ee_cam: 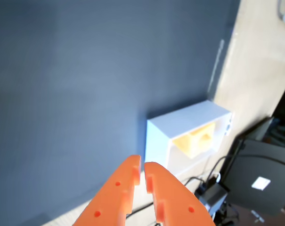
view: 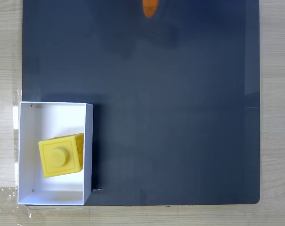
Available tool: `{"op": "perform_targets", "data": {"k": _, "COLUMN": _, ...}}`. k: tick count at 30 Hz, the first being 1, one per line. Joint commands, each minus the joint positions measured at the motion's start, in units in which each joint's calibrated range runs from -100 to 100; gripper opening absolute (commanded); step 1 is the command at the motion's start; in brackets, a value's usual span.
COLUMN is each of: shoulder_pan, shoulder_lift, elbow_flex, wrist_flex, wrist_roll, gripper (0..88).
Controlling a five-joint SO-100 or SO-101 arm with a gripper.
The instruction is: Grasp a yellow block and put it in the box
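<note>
Item 1, nearest to my wrist camera: the gripper [ee_cam: 143, 165], orange, two fingers [ee_cam: 118, 193] running up from the bottom edge. Tips pressed nearly together, a thin slit between them, nothing held. In the fixed view I see its orange tip [view: 150, 7] at the top edge, over the mat.

Item 2: the dark mat [view: 170, 103], blue-grey, lying on a pale wooden table [view: 276, 94]. It takes up the ground between the gripper and the box.

Item 3: the box [view: 89, 141], white, open-topped, at the mat's lower-left corner in the fixed view. Its long axis runs top to bottom of that view. In the wrist view the box [ee_cam: 156, 141] lies beyond the fingertips and slightly to the right.

Item 4: the yellow block [view: 61, 156], resting on the box floor, lower half, stud upward. It sits turned slightly out of line with the box walls, its right side close to the right wall. It is roughly cubic, so I log no clear long axis. In the wrist view the block [ee_cam: 195, 140] shows pale through the open top.

Judgement: block lies well apart from the gripper, down and left in the fixed view. The placement looks done; I see no grasp left to make.

Item 5, farthest: dark equipment and cables [ee_cam: 255, 179] past the table edge.
</note>
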State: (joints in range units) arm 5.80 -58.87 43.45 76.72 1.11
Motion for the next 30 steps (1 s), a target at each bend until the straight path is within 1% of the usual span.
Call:
{"op": "perform_targets", "data": {"k": 1, "shoulder_pan": -2.6, "shoulder_lift": -14.3, "elbow_flex": 18.8, "wrist_flex": -2.7, "wrist_roll": -0.2, "gripper": 1.0}}
{"op": "perform_targets", "data": {"k": 4, "shoulder_pan": -2.6, "shoulder_lift": -26.6, "elbow_flex": 34.7, "wrist_flex": -5.4, "wrist_roll": -0.2, "gripper": 1.0}}
{"op": "perform_targets", "data": {"k": 8, "shoulder_pan": -1.7, "shoulder_lift": -41.0, "elbow_flex": 48.4, "wrist_flex": -2.4, "wrist_roll": -0.2, "gripper": 1.0}}
{"op": "perform_targets", "data": {"k": 12, "shoulder_pan": -1.4, "shoulder_lift": -39.0, "elbow_flex": 48.0, "wrist_flex": -2.7, "wrist_roll": -0.2, "gripper": 1.0}}
{"op": "perform_targets", "data": {"k": 30, "shoulder_pan": -0.8, "shoulder_lift": -40.2, "elbow_flex": 48.2, "wrist_flex": -2.5, "wrist_roll": -0.4, "gripper": 1.0}}
